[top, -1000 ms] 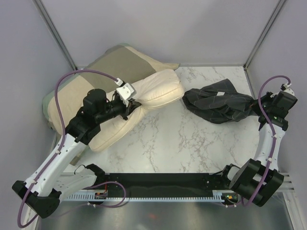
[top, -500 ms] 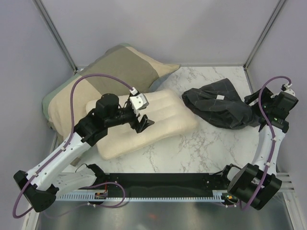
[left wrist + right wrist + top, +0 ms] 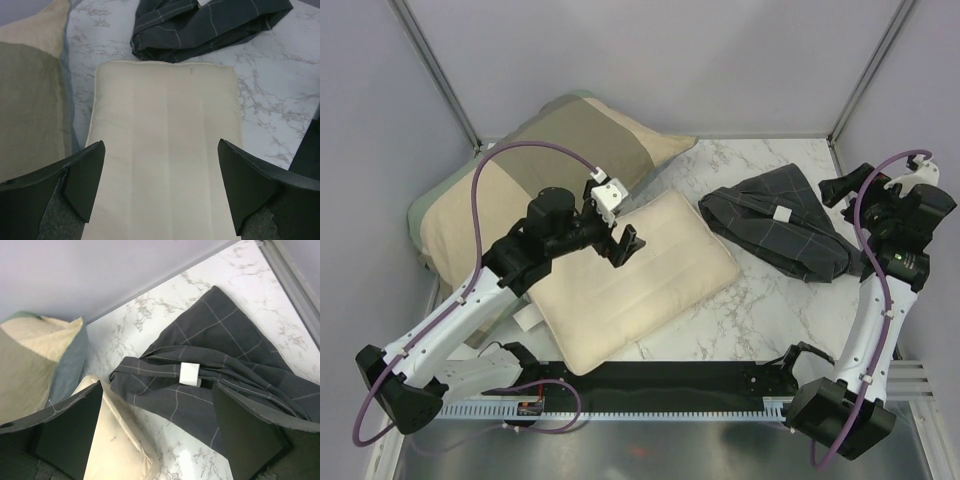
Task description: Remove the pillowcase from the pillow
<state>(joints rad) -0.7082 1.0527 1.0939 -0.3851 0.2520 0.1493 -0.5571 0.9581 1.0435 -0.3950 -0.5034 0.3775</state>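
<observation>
The cream pillow point(image 3: 645, 275) lies flat and bare on the marble table, one corner over the near edge. The dark check pillowcase point(image 3: 782, 232) lies crumpled to its right, apart from it, white tag point(image 3: 781, 214) up. My left gripper point(image 3: 622, 244) hovers open over the pillow's far-left part with nothing between its fingers; in the left wrist view the pillow point(image 3: 165, 145) fills the gap in the gripper point(image 3: 161, 186), with the pillowcase point(image 3: 200, 25) beyond. My right gripper point(image 3: 848, 198) is open above the pillowcase's right end. The right wrist view shows the pillowcase point(image 3: 220, 360) below the empty gripper point(image 3: 157, 432).
A larger olive-and-tan pillow point(image 3: 510, 170) leans in the back-left corner, partly under the cream one. Grey walls close the back and sides. A black rail point(image 3: 670, 385) runs along the near edge between the arm bases. Bare marble point(image 3: 760, 310) lies at the front right.
Both grippers opened. The left let go of the pillow, which unfolded and dropped flat toward the near edge. The right released the pillowcase and rose; the case settled on the table.
</observation>
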